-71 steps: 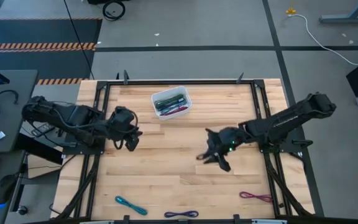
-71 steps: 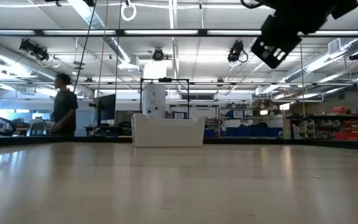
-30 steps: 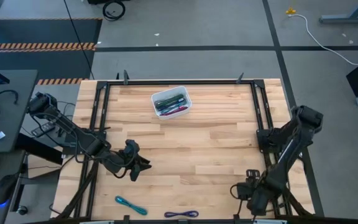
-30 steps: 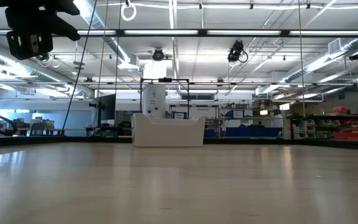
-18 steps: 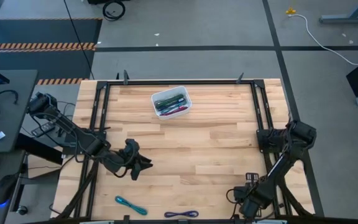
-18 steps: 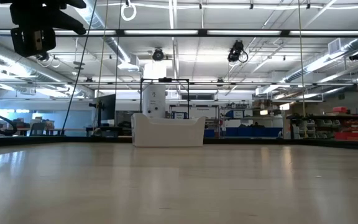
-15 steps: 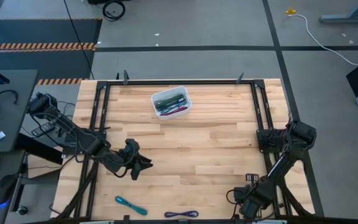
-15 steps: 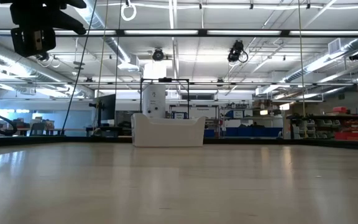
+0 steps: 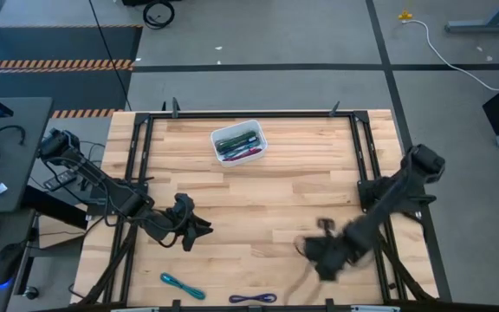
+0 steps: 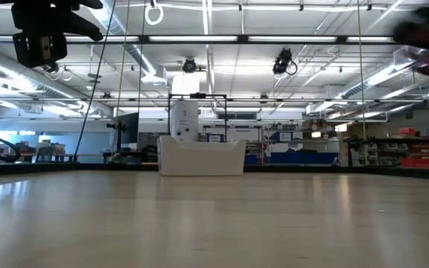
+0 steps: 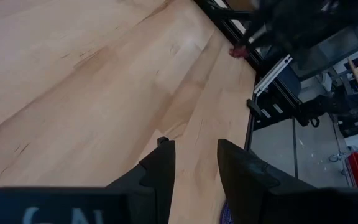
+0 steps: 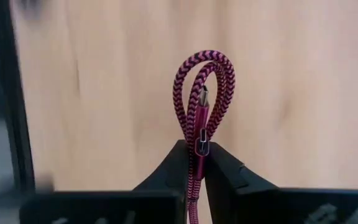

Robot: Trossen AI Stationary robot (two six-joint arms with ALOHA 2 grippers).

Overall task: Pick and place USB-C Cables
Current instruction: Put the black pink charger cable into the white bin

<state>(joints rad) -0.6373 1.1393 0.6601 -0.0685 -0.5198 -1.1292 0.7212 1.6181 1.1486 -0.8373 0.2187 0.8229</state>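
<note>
Clearly, the right gripper (image 12: 196, 163) pinches a magenta USB-C cable (image 12: 202, 106) between its dark fingers (image 12: 229, 174), the braided loop standing up past the fingertips with a silver connector inside the loop. From above, this gripper (image 9: 323, 252) sits over the table (image 9: 301, 186) near its front edge, right of centre, and is motion-blurred. The left gripper (image 9: 187, 230) hangs over the table's front-left part, its fingers (image 11: 165, 168) spread apart with nothing between them. A teal cable (image 9: 182, 285) lies near the front edge, towards the left corner, and a purple cable (image 9: 253, 298) lies at the front edge near the middle. The white bin (image 9: 239, 142) stands near the back edge, left of centre, with several cables inside, green and magenta among them.
</note>
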